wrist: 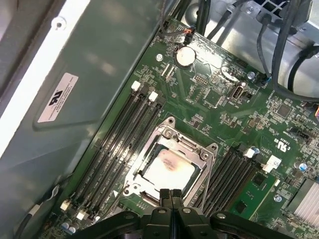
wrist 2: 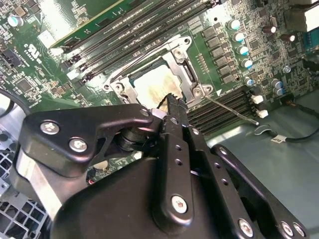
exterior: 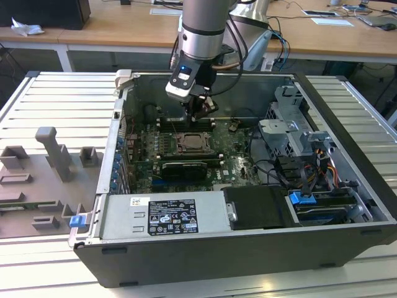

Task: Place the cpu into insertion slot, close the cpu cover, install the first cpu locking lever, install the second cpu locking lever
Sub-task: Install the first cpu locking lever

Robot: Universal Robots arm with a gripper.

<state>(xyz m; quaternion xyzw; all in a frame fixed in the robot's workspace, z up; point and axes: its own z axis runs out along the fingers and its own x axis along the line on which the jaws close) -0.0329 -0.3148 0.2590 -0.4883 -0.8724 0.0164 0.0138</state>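
In the exterior view, the arm (exterior: 201,28) is reaching down into the open computer case (exterior: 205,270). The gripper (exterior: 200,116) is hanging close over the insertion slot (exterior: 180,149), where the cpu (exterior: 191,143) is lying flat. I am counting one slot and one chip here.

In the second wrist view, the cpu (wrist 2: 152,87) is sitting in the slot, and the one cpu cover (wrist 2: 175,56) seems to be lying down around it, the pale top showing through its window. The gripper (wrist 2: 172,102) is looking clenched on nothing, its tip just over the chip's edge. One locking lever (wrist 2: 230,107), a thin wire rod, is sticking out free from the socket's corner; I cannot make out a second. I am judging that rod light and springy, best taken near its free end. The cover is looking thin and stiff, best pushed on its frame. The chip is looking light, rigid, smooth-topped and easily harmed, so only its edges are fit for holding.

In the first wrist view, the fingertips (wrist: 168,198) are pressing together beside the socket's rim. One coin battery (wrist: 184,56) is shining further off, and long memory slots (wrist: 124,134) are running along both sides.
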